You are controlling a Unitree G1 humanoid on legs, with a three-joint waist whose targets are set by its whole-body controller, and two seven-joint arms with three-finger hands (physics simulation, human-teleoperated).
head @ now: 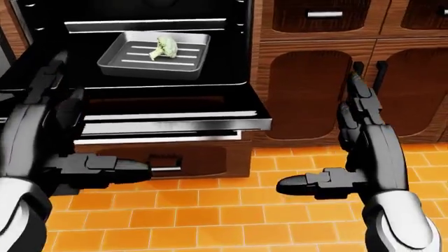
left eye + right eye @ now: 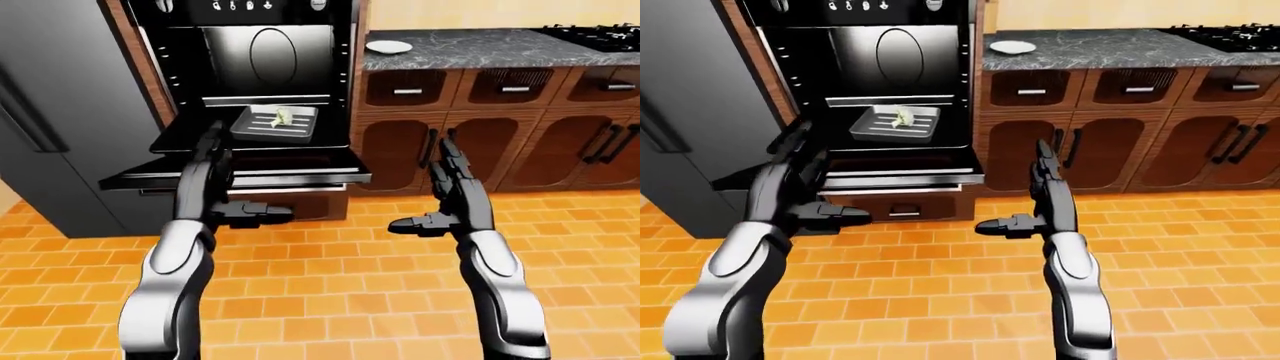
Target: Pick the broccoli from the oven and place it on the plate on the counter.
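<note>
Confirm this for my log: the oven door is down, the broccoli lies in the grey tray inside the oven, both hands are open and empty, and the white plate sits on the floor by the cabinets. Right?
Not quite. The white plate sits on the dark counter, not the floor; the left-eye view shows it. The oven door is down, the broccoli lies in the grey tray, and the left hand and right hand are open and empty.
</note>
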